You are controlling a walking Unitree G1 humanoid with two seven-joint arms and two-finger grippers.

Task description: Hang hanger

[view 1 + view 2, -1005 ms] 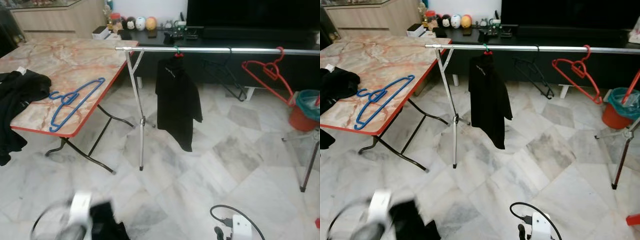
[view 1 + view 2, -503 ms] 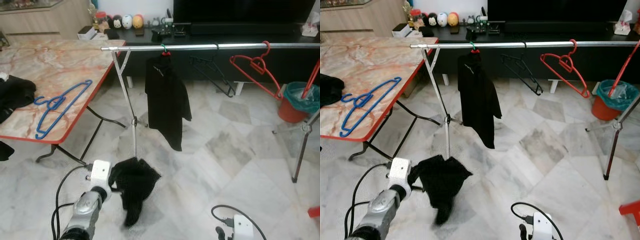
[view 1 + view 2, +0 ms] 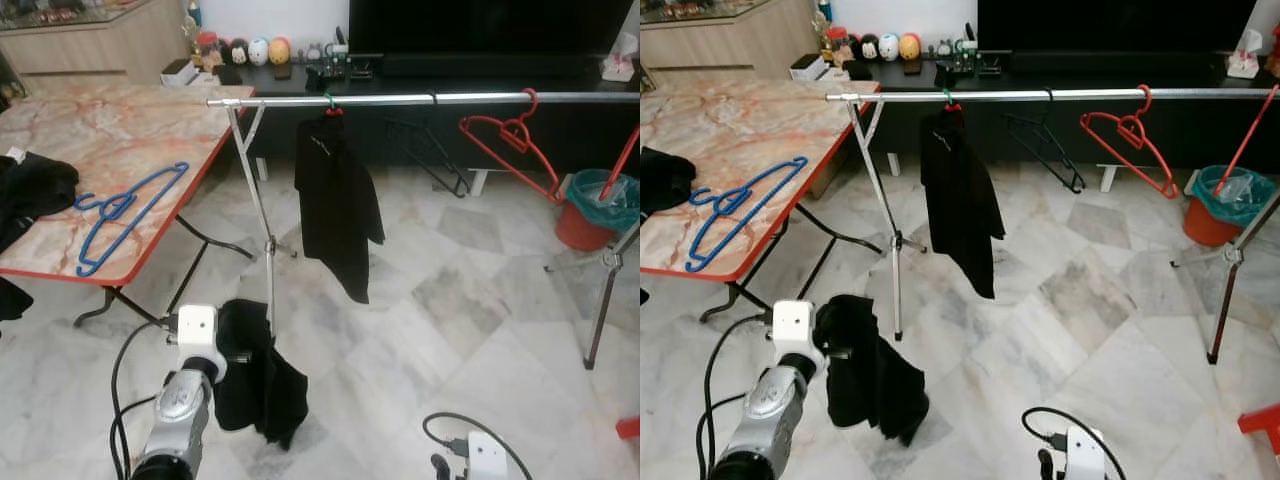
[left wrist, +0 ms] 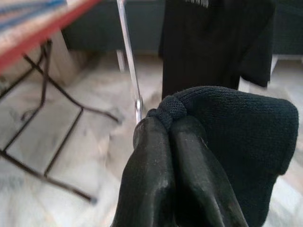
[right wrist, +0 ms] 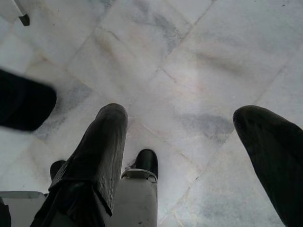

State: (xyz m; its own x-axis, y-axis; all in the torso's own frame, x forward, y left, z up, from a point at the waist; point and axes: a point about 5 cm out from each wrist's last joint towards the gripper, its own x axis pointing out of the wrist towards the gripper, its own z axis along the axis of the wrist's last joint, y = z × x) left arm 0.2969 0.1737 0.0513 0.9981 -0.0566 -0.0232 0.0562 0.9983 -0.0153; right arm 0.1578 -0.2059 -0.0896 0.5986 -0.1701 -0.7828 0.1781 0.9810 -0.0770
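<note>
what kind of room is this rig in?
Most likely a home living room used for laundry. A dark TV console with small figurines lines the back wall, a clothes rail holding a black shirt and a red hanger stands on marble floor tiles, beside a folding table.

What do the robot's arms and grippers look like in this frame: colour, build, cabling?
The left arm is a silver metal cylinder ending in a white boxy wrist block, with black cables looping beside it. The left gripper has two long, smooth, glossy black fingers. The right gripper has the same rounded black fingers, and its white wrist block trails a black cable.
</note>
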